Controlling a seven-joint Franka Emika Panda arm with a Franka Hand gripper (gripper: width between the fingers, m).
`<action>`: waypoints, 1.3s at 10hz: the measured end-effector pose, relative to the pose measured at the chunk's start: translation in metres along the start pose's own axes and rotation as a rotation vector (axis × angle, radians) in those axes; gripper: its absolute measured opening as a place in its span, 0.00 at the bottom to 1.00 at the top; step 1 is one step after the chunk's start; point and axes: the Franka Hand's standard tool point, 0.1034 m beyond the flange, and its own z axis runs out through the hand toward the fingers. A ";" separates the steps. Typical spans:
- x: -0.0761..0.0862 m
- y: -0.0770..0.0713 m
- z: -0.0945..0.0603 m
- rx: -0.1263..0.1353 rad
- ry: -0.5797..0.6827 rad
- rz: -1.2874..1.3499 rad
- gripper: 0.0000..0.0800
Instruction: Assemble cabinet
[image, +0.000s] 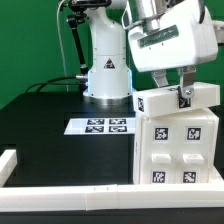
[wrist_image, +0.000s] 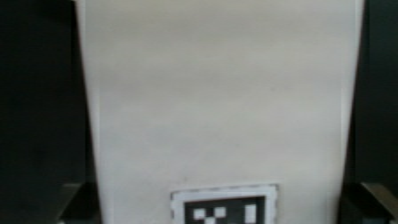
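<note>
While the arm hangs over the black table (image: 50, 125), its gripper (image: 182, 95) sits low against the top of the cabinet (image: 178, 140), with the dark fingers (image: 185, 96) reaching down onto a white slab-like part (image: 178, 99) that lies tilted across the cabinet's upper end. Whether the fingers are clamped on that part or merely beside it cannot be told from the exterior view. Below the fingers, the cabinet's broad face shows square panels bearing black-and-white tags (image: 157, 134). Farther from the fingers, toward the exterior view's left, the marker board (image: 105, 125) lies flat on the table in front of the robot's base (image: 107, 75). A long white rail (image: 70, 198) runs along the near edge of the table, well below the fingers.

From the wrist view, a broad white surface (wrist_image: 214, 100) fills the space between the fingers, whose dark tips (wrist_image: 71, 200) show at either side of it, and it carries one tag (wrist_image: 226, 208) near its end
</note>
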 end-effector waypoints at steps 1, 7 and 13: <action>0.000 0.000 0.000 0.010 0.000 0.071 0.70; -0.003 0.006 -0.001 0.038 -0.042 0.732 0.70; 0.001 0.007 0.000 0.065 -0.074 0.880 0.70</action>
